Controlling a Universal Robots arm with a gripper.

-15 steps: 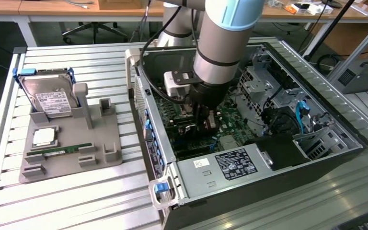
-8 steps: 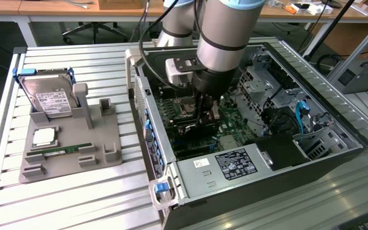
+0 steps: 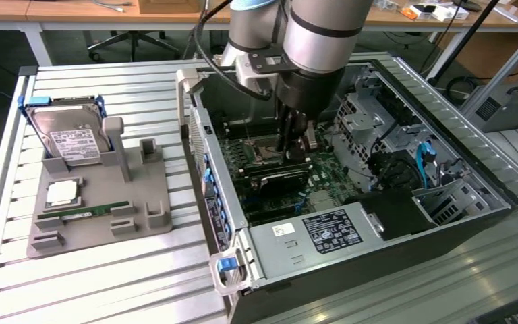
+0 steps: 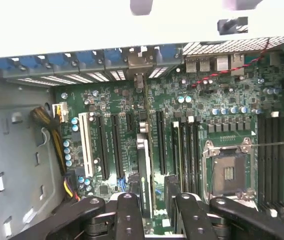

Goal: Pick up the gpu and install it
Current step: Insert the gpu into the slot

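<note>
Gpu (image 4: 143,172), thin dark card seen edge-on, silver bracket end, under part-open end effector (image 4: 154,210), over motherboard (image 4: 182,125)

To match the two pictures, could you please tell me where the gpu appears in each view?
Exterior view: the gpu is inside the open case, just under the gripper.
Wrist view: the gpu shows edge-on among the expansion slots, running from the gripper toward the rear brackets.
Shared landmark: the empty CPU socket beside it.
</note>
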